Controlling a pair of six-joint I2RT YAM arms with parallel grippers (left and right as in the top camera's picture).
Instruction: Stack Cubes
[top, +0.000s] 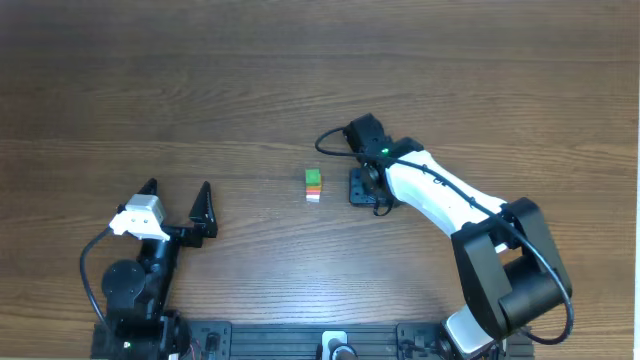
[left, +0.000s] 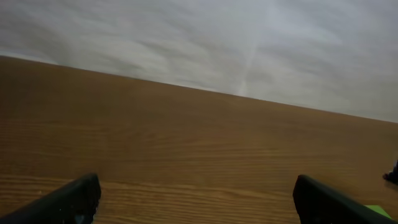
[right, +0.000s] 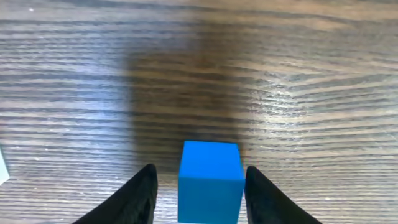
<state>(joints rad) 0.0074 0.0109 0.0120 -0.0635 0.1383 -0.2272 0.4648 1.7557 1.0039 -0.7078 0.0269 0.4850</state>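
— Closest to the right wrist camera, what is seen between the fingers of the right gripper (right: 200, 177)?
— A blue cube (right: 210, 183) is seen there, over the wooden table (right: 280, 74). The fingers are spread to either side of it. A strip of wood is visible between the cube and one finger, while the other finger is just beside the cube. Whether that finger touches it cannot be told.
— Where is that gripper placed, as viewed from above?
— It is pointed downward near the table's middle, just beside a small stack of cubes (top: 313, 186) with green on top.
— And the left gripper (top: 178, 192)?
— It is held raised near its own base, well apart from the stack. Its fingers are spread wide, and nothing is held between them.
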